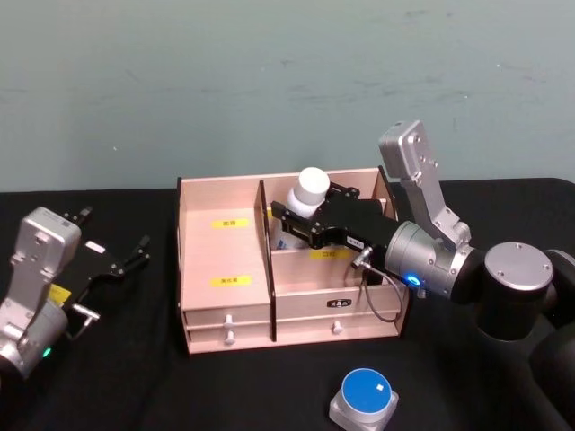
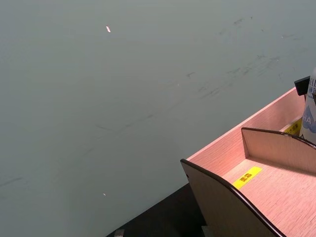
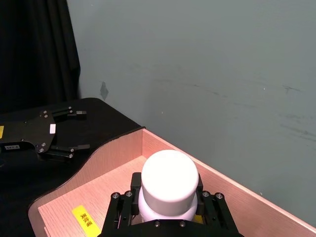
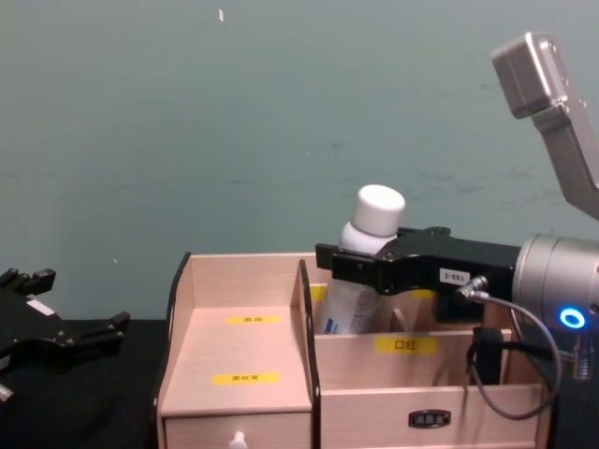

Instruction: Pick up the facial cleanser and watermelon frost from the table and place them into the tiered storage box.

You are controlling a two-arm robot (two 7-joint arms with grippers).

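While its white cap stands above the rim, the facial cleanser (image 1: 313, 190) leans with its lower body down inside the rear compartment right of the dark divider in the tiered storage box (image 1: 225, 185), at the centre of the head view; whether its base touches the floor there is hidden. The right gripper (image 1: 301, 223), reaching in from the right, is clamped on the bottle just under the cap. The left gripper (image 1: 115, 229) hangs at the left edge, fingers spread apart, well clear of the box, and a blue-topped grey item (image 1: 364, 400) rests on the black table (image 1: 135, 359) at lower centre
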